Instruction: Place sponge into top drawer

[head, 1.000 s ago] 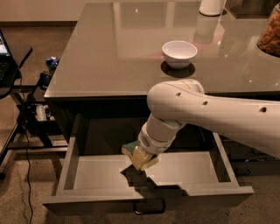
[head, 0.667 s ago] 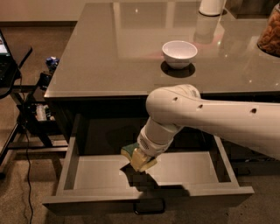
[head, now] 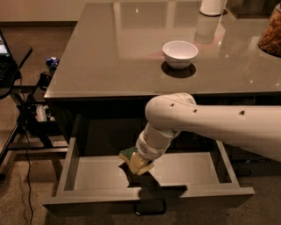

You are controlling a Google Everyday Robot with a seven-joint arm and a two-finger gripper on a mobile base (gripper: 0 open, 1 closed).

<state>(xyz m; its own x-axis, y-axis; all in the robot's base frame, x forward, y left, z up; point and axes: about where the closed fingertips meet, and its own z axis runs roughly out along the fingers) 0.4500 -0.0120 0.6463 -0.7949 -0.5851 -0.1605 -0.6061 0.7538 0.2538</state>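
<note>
The top drawer (head: 92,173) stands pulled open below the grey table, with a flat grey floor and a small loop handle (head: 149,208) on its front. My white arm reaches down from the right into it. My gripper (head: 139,161) is over the middle of the drawer floor, just above it. The sponge (head: 131,155), dark green on top over pale yellow foam, sits at the gripper's tip, tilted. The arm's wrist is above the gripper.
A white bowl (head: 180,53) stands on the grey tabletop (head: 109,57). A white container (head: 213,6) and a jar of brown items (head: 271,33) stand at the back right. A black stand with cables (head: 26,110) is at the left.
The arm has lowered slightly and shifted a little left, carrying the sponge closer to the drawer floor.
</note>
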